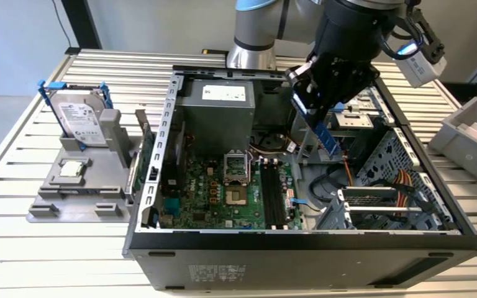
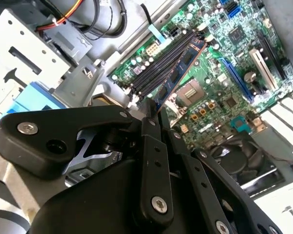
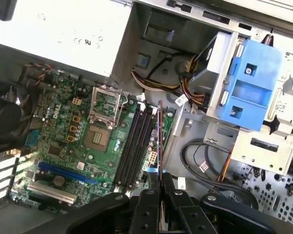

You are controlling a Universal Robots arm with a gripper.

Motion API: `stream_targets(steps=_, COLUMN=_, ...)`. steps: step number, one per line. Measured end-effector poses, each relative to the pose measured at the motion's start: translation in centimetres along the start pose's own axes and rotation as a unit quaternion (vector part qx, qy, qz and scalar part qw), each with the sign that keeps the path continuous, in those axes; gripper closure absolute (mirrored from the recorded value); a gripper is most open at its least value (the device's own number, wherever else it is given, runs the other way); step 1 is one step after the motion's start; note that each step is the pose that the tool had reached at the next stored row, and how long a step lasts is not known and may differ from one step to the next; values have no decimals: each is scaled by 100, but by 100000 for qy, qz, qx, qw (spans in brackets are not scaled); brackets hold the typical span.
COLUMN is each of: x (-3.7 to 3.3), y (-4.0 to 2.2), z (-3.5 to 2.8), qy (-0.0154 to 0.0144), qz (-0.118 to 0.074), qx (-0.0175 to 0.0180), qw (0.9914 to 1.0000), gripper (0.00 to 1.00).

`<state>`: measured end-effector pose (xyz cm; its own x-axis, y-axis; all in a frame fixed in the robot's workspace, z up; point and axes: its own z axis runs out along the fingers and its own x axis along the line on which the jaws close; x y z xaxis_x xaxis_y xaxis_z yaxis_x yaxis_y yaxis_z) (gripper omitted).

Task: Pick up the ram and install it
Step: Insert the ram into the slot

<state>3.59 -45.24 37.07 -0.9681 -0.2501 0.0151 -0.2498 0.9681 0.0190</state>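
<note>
1. Gripper (image 1: 312, 110) is hanging over the open computer case (image 1: 305, 251), its jaws pinching narrowly on the upper end of the ram (image 1: 327, 135).
2. In the exterior view, the ram is pointing downward at a slight tilt, above the case interior and toward the exterior view's right of the motherboard (image 1: 213, 186).
3. In the second wrist view, the ram (image 2: 180, 73) is reaching out from the jaws, running alongside the black slots (image 2: 161, 63). In the first wrist view it is showing edge-on (image 3: 159, 131), just beside them.
4. It seems to be hovering clear of the slots rather than sitting in one, though depth is hard to judge.
5. On the exterior view's left, right beside the case, a hard drive (image 1: 81, 118) is standing upright in a grey holder (image 1: 97, 186), with a CPU chip (image 1: 71, 167) lying nearby.
</note>
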Motion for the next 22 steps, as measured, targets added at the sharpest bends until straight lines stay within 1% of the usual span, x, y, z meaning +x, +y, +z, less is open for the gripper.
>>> stream_targets(steps=4, x=0, y=0, z=3, qy=-42, qz=2316, qx=-34, qw=99973, gripper=100)
stream_targets(steps=8, x=0, y=0, z=7, qy=-83, qz=4365, qx=-69, qw=99905, gripper=100)
stream_targets(steps=11, x=0, y=0, z=10, qy=-110, qz=5840, qx=-90, qw=99829, gripper=100)
stream_targets(steps=15, x=0, y=0, z=14, qy=-145, qz=7648, qx=-117, qw=99707, gripper=100)
stream_targets(steps=19, x=0, y=0, z=17, qy=-170, qz=8992, qx=-135, qw=99595, gripper=100)
stream_targets(steps=22, x=0, y=0, z=17, qy=-172, qz=9098, qx=-138, qw=99585, gripper=100)
